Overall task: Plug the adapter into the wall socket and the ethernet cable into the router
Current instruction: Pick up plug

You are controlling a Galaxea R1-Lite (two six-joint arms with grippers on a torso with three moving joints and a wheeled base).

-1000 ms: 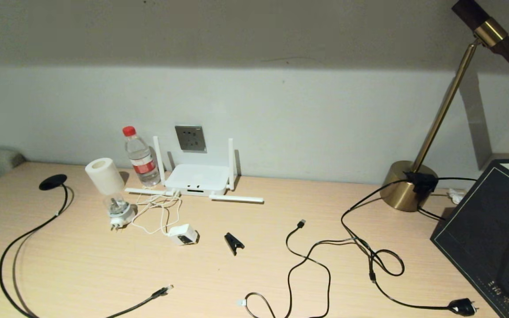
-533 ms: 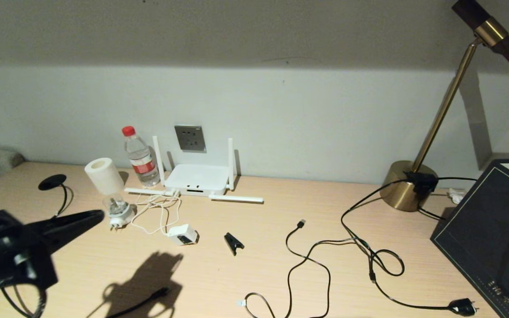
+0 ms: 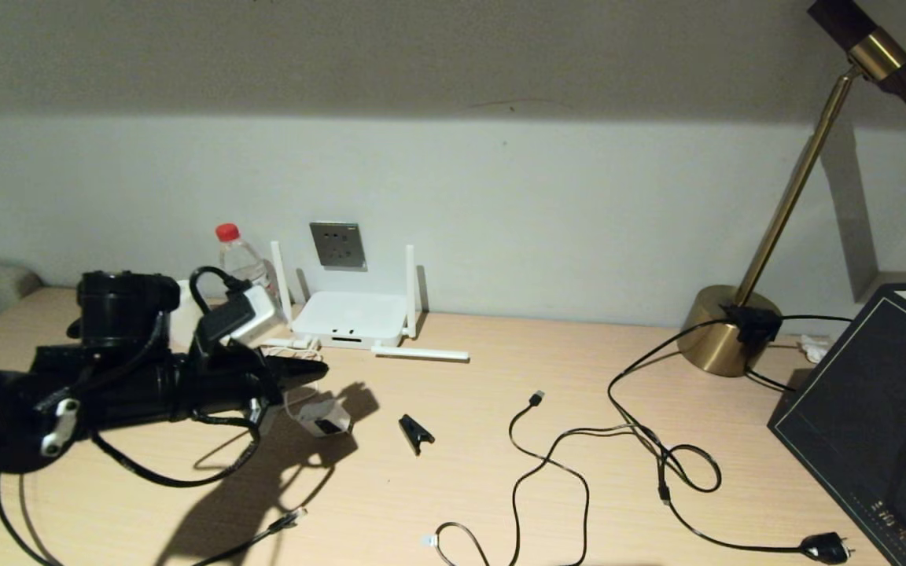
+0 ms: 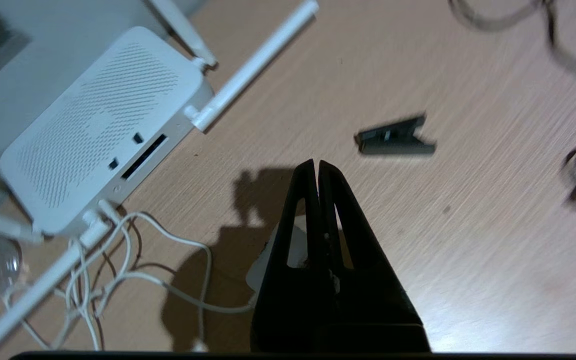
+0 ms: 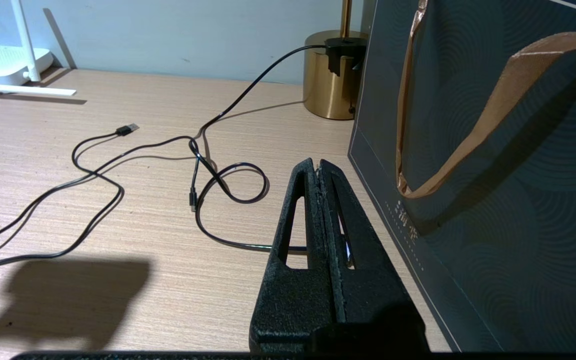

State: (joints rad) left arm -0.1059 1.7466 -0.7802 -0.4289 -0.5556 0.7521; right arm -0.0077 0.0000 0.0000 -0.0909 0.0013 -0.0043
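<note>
The white adapter [image 3: 325, 417] lies on the desk, its thin white cord [image 4: 188, 295] running back toward the router [image 3: 351, 318]. My left gripper [image 3: 319, 369] hovers shut and empty just above the adapter, whose white body [image 4: 260, 270] shows from under the fingers. The router's dark port slot faces the desk front, below the grey wall socket [image 3: 337, 244]. The ethernet cable's clear connector [image 3: 292, 517] rests near the front edge. My right gripper [image 5: 316, 165] is shut and empty, low over the desk beside the dark bag.
A black clip [image 3: 416, 432] lies right of the adapter. A USB-tipped cable [image 3: 535, 398] and a cable with a power plug [image 3: 823, 545] loop across the middle. A water bottle [image 3: 237, 255] stands left of the router; a brass lamp base [image 3: 728, 330] and a dark bag [image 3: 870, 409] stand right.
My left arm has swung in from the left edge toward the right and now reaches over the adapter, hiding the paper roll and the round plug. The right arm has not moved.
</note>
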